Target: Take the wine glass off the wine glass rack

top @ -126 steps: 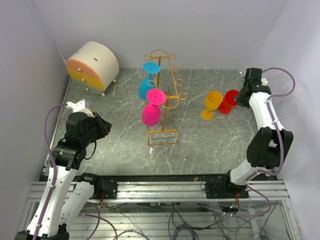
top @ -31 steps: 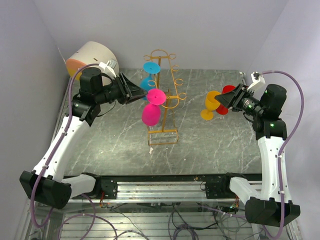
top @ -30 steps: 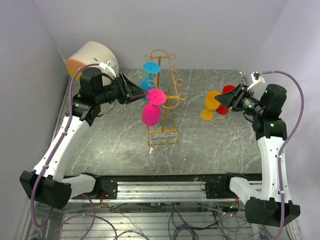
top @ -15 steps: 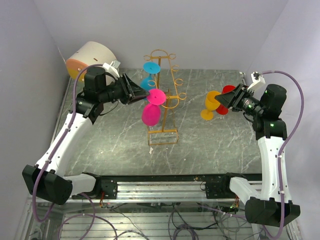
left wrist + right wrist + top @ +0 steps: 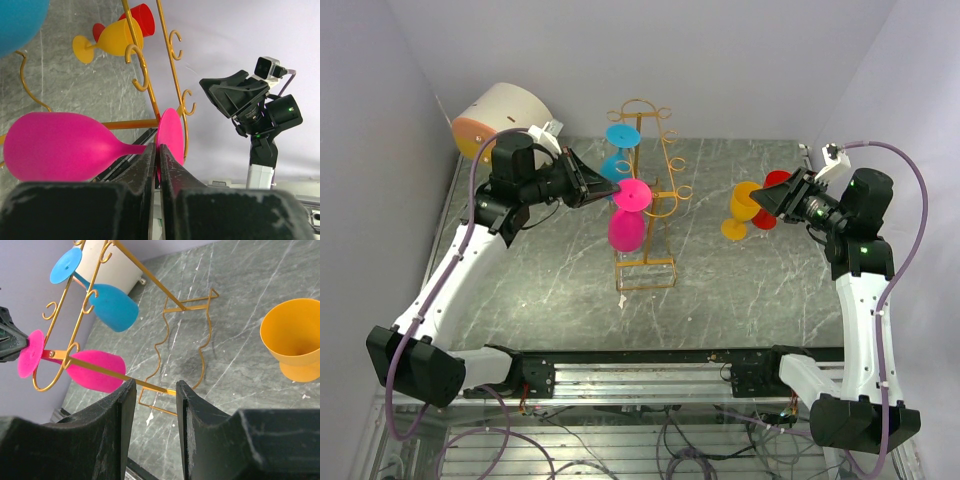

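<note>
- My left hand [image 5: 603, 187] is stretched out over the tabletop [image 5: 550, 280] to the gold wire rack [image 5: 125, 123], which stands about mid-table.
- In the wrist view, my left fingers [image 5: 145, 172] are pressed nearly together, pinching the rim of the round foot of the pink wine glass [image 5: 625, 228].
- The pink glass hangs on the left side of the rack, foot up at a low arm and bowl pointing down; it has not come off.
- A blue glass [image 5: 612, 168] hangs on the same side, higher up and farther from me.
- My right hand [image 5: 767, 200] is open, its fingers well apart and holding nothing.
- It hovers at the right of the tabletop, just beside a yellow glass [image 5: 745, 205] and a red one [image 5: 782, 195] that stand close together.
- A round beige cabinet [image 5: 505, 115] sits in the far left corner.
</note>
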